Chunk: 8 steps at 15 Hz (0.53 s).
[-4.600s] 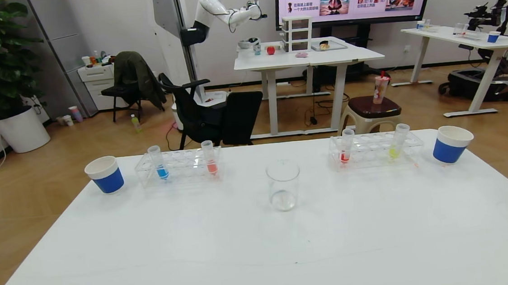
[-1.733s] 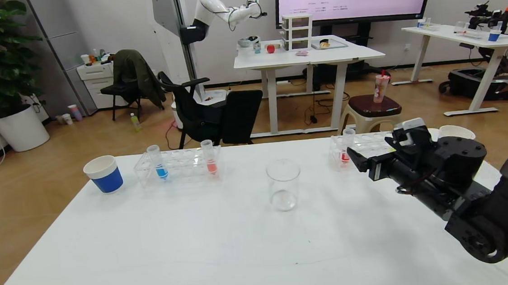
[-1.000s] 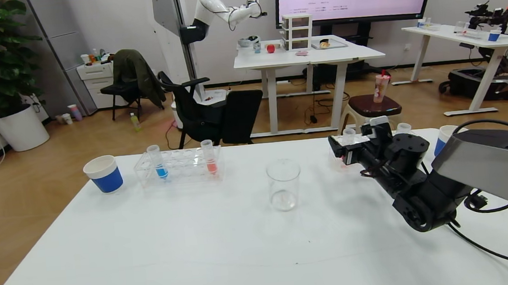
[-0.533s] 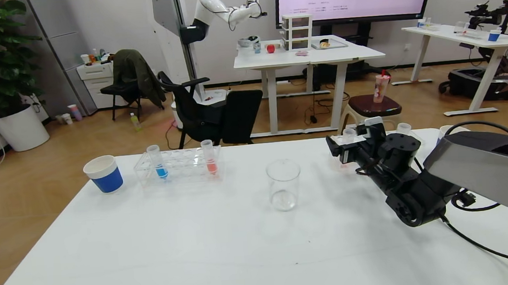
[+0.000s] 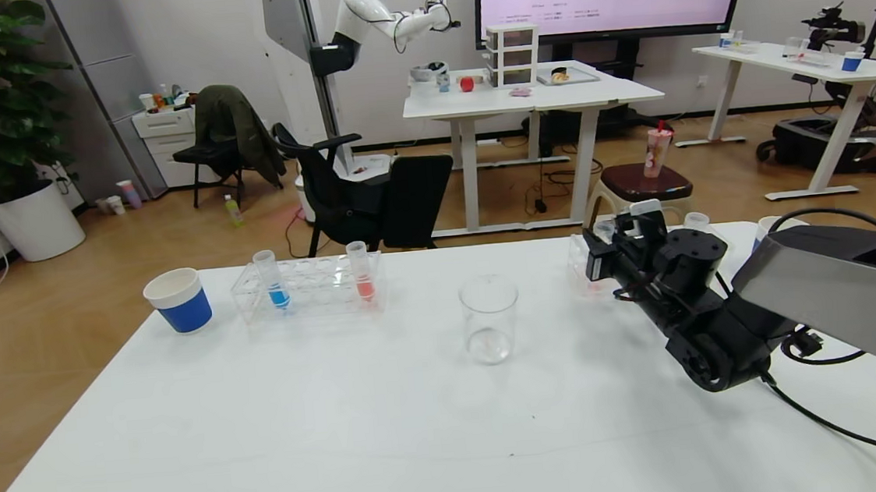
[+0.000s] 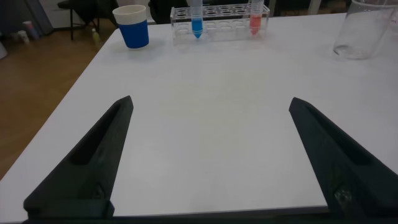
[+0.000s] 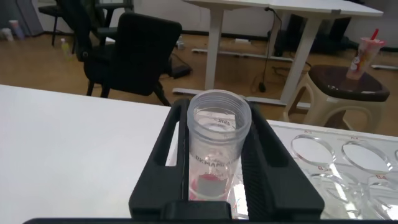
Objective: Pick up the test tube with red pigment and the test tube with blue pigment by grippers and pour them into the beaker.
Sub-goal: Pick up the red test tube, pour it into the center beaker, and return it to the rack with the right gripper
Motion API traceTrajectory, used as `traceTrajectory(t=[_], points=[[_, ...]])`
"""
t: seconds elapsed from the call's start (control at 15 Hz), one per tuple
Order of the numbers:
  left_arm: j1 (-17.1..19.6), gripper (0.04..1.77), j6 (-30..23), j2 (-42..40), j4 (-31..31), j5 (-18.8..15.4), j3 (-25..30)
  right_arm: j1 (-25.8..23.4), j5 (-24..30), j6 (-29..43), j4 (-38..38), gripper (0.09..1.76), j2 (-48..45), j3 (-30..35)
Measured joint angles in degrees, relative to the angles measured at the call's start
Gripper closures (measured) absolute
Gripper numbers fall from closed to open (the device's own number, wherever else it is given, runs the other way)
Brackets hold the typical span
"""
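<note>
The test tube with red pigment (image 7: 219, 146) stands in the clear rack at the table's far right, and only its rim (image 5: 603, 227) shows in the head view. My right gripper (image 5: 602, 250) is shut on it, with a black finger pressed against each side of the tube below its rim. The test tube with blue pigment (image 5: 276, 280) stands in the left rack (image 5: 308, 287). Between the two racks, nearer to me, stands the glass beaker (image 5: 489, 320). My left gripper (image 6: 210, 102) hovers open and empty over bare table, well short of the blue tube (image 6: 197, 17).
A salmon-orange tube (image 5: 362, 274) shares the left rack. A yellow-green tube's rim (image 5: 694, 219) shows behind my right wrist. Blue paper cups stand at the far left (image 5: 179, 300) and far right (image 5: 766, 240). The right rack (image 7: 348, 162) has several empty holes.
My right arm came in from the right to the right rack. Its fingers, apart around the red tube half a second ago, have now closed on it. The tube still stands in the rack.
</note>
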Motion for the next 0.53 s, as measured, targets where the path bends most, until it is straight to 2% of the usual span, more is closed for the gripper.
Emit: traceTrajectory(t=[0.33, 0.53], points=[[0.00, 0.06, 0.02, 0.00, 0.00, 0.00, 0.00, 0.57, -2.56, -0.99, 0.85, 1.36, -1.63, 0.00], [0.00, 0.06, 0.02, 0.00, 0.00, 0.00, 0.00, 0.52, -3.02, -3.15, 5.21, 1.36, -5.11, -1.40]])
